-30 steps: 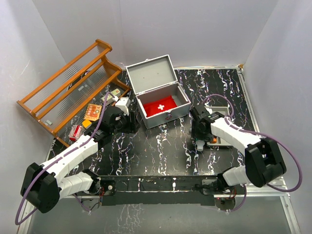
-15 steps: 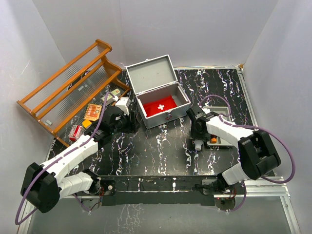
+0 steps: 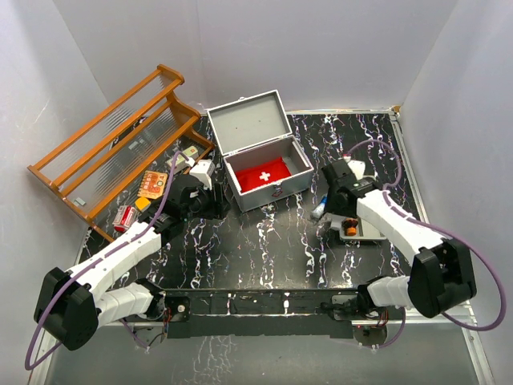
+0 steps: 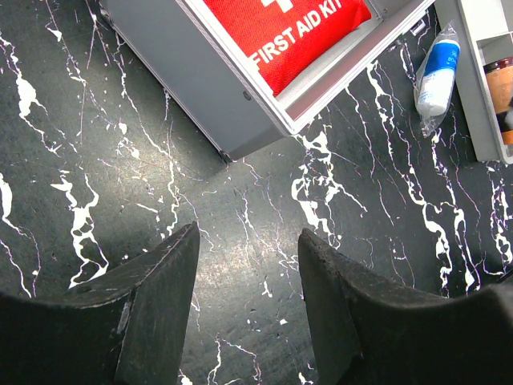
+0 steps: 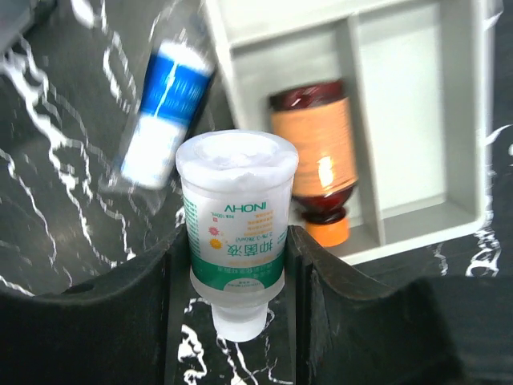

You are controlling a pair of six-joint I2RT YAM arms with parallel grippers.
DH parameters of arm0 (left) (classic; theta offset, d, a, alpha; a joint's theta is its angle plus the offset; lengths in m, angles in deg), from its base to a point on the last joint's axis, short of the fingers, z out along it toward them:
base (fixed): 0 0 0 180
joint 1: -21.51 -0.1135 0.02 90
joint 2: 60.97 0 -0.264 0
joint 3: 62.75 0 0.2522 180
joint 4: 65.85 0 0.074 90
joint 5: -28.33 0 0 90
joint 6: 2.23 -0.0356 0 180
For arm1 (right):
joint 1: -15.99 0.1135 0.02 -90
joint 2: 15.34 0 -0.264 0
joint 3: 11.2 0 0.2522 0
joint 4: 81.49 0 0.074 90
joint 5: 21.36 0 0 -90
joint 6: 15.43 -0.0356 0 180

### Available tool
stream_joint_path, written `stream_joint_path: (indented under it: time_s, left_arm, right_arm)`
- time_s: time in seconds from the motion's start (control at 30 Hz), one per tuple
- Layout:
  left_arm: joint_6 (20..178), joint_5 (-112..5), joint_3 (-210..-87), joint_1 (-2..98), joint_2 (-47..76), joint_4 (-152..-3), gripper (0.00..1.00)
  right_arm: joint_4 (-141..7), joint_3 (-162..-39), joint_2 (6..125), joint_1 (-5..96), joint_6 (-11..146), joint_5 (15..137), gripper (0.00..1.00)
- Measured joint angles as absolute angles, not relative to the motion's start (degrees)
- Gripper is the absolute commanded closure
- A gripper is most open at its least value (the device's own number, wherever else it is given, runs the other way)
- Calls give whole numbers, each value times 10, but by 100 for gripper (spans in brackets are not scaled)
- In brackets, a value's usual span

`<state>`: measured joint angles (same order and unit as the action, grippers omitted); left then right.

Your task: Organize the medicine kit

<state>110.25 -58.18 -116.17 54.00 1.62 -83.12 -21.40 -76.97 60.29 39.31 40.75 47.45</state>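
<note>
The medicine kit [image 3: 268, 192] is a grey metal box standing open at the back centre, lid [image 3: 248, 120] tipped back. A red first aid pouch [image 3: 263, 174] lies inside. The kit's corner [image 4: 208, 96] and the pouch [image 4: 296, 32] show in the left wrist view. My left gripper [image 3: 213, 205] [image 4: 248, 241] is open and empty, low over the table at the kit's front left. My right gripper [image 3: 337, 215] [image 5: 236, 241] is shut on a white bottle with a green label [image 5: 234, 228], held above the table beside the grey divided tray [image 5: 401, 96].
An amber bottle with an orange cap [image 5: 313, 152] lies in the tray [image 3: 370, 234]. A blue and white packet [image 5: 164, 120] [image 3: 319, 210] [image 4: 437, 76] lies left of the tray. A wooden rack [image 3: 120, 136] stands at the back left, with small boxes [image 3: 151, 184] near it.
My right gripper has risen and swung back and right with the white bottle, from the table in front of the tray to the tray's left edge. The left arm has not moved.
</note>
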Motion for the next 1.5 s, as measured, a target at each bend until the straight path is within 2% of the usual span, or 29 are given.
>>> stream_joint_path:
  time_s: [0.33,0.57,0.7,0.97,1.03,1.07,1.13,1.5]
  left_arm:
    - [1102,-582,-1162,540,16,-831,49]
    - [1102,-582,-1162,540,16,-831,49]
    - [1099,-582,-1162,540,16,-831,49]
    - [1099,-581,-1162,540,16,-831,48]
    - [1099,-581,-1162,540,16,-831,48]
    - [1099,-581,-1162,540,16,-831,48]
    - [1099,-581,-1162,540,16,-831,48]
    - [1099,-580,-1162,540,16,-830,48]
  right_arm:
    - [-212,-796,592,239,459,465,72]
    - [-214,-795,613,176,462,496,70]
    - [-214,-795,629,166,460,504,62]
    - [-216,-794,670,143,456,524,58]
    - [-216,-794,671,139,454,524,52]
    - [-216,-794,672,138,452,524,44]
    - [-217,-794,673,138,448,523,38]
    - [-226,-785,673,138,443,509,37]
